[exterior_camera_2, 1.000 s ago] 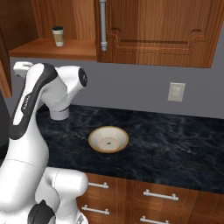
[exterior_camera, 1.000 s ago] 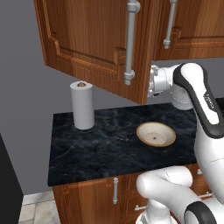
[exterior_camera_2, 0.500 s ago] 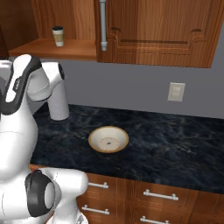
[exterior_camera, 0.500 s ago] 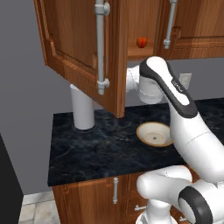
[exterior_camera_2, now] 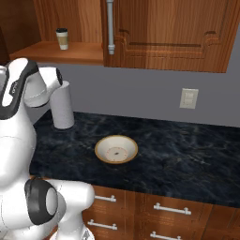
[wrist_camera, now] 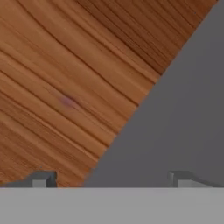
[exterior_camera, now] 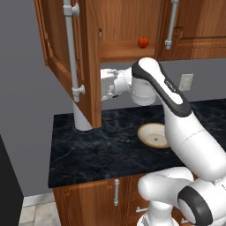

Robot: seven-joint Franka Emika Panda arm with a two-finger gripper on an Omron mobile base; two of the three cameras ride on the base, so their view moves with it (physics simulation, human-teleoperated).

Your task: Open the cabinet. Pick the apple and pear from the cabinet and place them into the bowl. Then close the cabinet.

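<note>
Cabinet (exterior_camera: pixel 132 26): left door (exterior_camera: pixel 66 57) swung wide open, seen nearly edge-on in the left base view, its long silver bar handle (exterior_camera: pixel 69 46) facing outward. Right door (exterior_camera_2: pixel 173 33) shut, with its own bar handle (exterior_camera_2: pixel 110 26) along the inner edge.

Apple (exterior_camera: pixel 143 42): on the cabinet's lower shelf, toward the right of the open compartment, close to the shut door's edge. Pear: cannot be made out in these views. A paper coffee cup (exterior_camera_2: pixel 62 38) with a dark lid stands upright on the same shelf, seen from the right base view.

Bowl (exterior_camera_2: pixel 116 149): on the dark marbled counter (exterior_camera_2: pixel 187 154), upright, nothing inside, roughly below the cabinet's centre line.

Pincer (wrist_camera: pixel 109 177): fingers spread wide, holding nothing. The hand view looks onto wood grain at upper left and plain grey wall at right. In the left base view the arm's hand end sits just behind the lower edge of the open door, below shelf level; whether it touches the door cannot be told.

Paper towel roll (exterior_camera_2: pixel 62 105): upright on the counter's left rear. Wall outlet (exterior_camera_2: pixel 189 98) on the grey wall, right of the bowl.
</note>
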